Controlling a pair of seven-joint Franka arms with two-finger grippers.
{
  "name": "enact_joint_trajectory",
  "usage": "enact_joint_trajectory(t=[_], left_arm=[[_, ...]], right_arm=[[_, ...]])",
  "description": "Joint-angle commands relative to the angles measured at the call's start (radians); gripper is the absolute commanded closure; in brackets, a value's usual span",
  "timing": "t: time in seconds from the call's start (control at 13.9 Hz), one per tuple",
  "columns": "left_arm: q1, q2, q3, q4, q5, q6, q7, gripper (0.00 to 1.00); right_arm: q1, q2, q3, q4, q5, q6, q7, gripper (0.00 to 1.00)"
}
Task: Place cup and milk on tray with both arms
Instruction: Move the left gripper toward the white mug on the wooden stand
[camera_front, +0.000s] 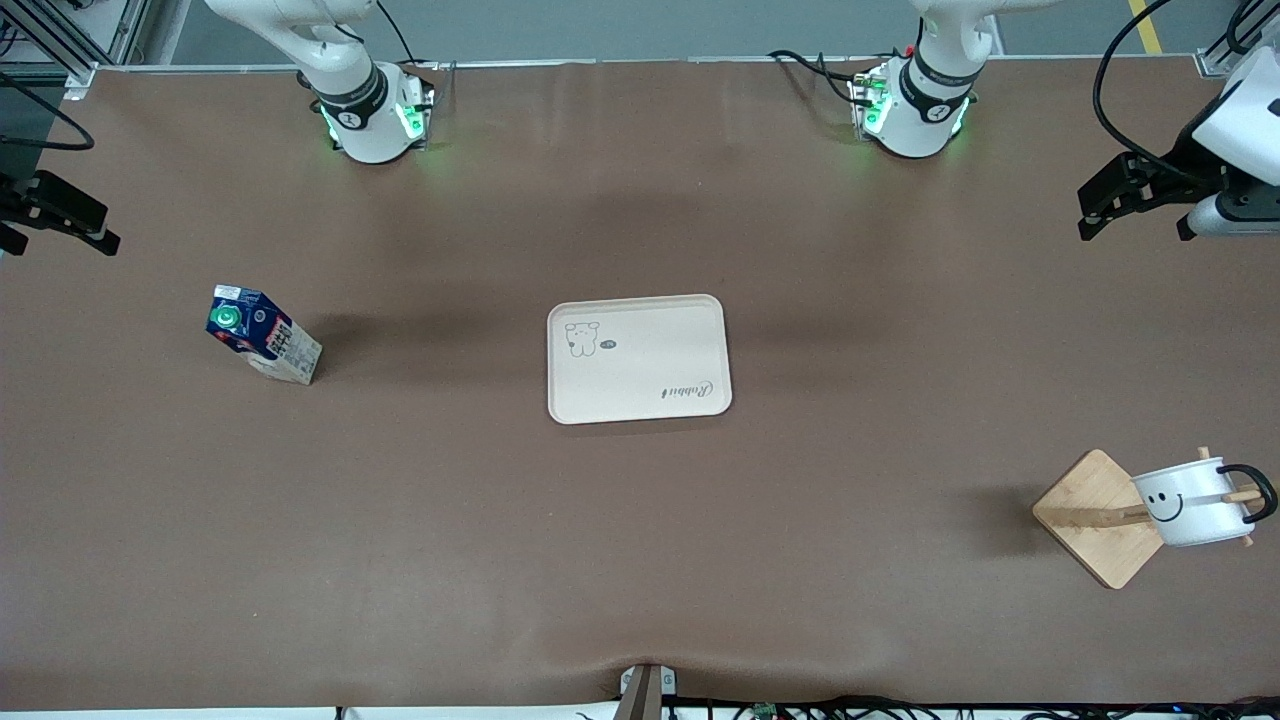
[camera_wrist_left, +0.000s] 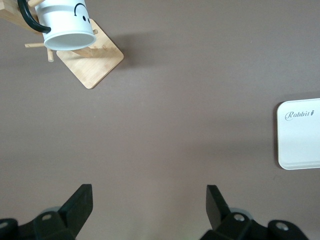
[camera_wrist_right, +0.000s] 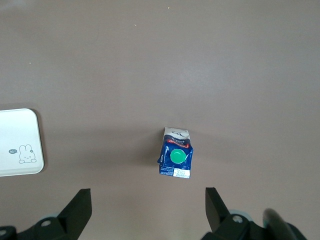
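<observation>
The beige tray (camera_front: 640, 385) lies flat at the table's middle. The milk (camera_front: 262, 345), a dark blue carton with a green cap, stands on the table toward the right arm's end. The cup (camera_front: 1192, 500), white with a smiley face and black handle, hangs tilted on a peg of a wooden stand toward the left arm's end. My left gripper (camera_front: 1135, 205) is open and empty, high over that end; its view shows the open gripper (camera_wrist_left: 150, 205), the cup (camera_wrist_left: 65, 25) and the tray (camera_wrist_left: 300, 132). My right gripper (camera_front: 55, 225) is open and empty, up over its own end; its view shows the open gripper (camera_wrist_right: 148, 207), the milk (camera_wrist_right: 175, 160) and the tray (camera_wrist_right: 17, 142).
The wooden stand's square base (camera_front: 1085, 520) sits under the cup, nearer the front camera than the tray; it also shows in the left wrist view (camera_wrist_left: 92, 62). Cables run along the table's edge by the arm bases. Brown table surface lies between tray, milk and stand.
</observation>
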Motion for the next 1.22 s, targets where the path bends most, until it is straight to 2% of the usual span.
enact_joint_trajectory(t=[0.0,0.29,0.5,0.86,1.15], left_arm=[[-0.001,-0.001,-0.001,0.009,-0.003,-0.012,0.001,0.00],[0.007,0.057,0.007,0.053,0.020,-0.004,-0.008,0.00],[0.054,0.080,0.011,0.017,0.023,0.098,-0.019,0.00],[0.084,0.068,0.008,-0.146,0.023,0.273,-0.218,0.00],[0.100,0.075,0.011,-0.313,0.025,0.602,-0.339,0.00]], right_arm=[[-0.005,-0.007,-0.001,0.003,-0.009,-0.011,-0.009,0.00],[-0.009,-0.007,-0.004,0.005,-0.007,-0.010,-0.009,0.00],[-0.007,-0.005,-0.004,0.006,-0.007,-0.005,-0.007,0.00],[-0.012,0.006,-0.004,0.014,-0.010,-0.002,-0.006,0.00],[-0.012,0.015,-0.004,0.025,-0.010,-0.002,-0.006,0.00]])
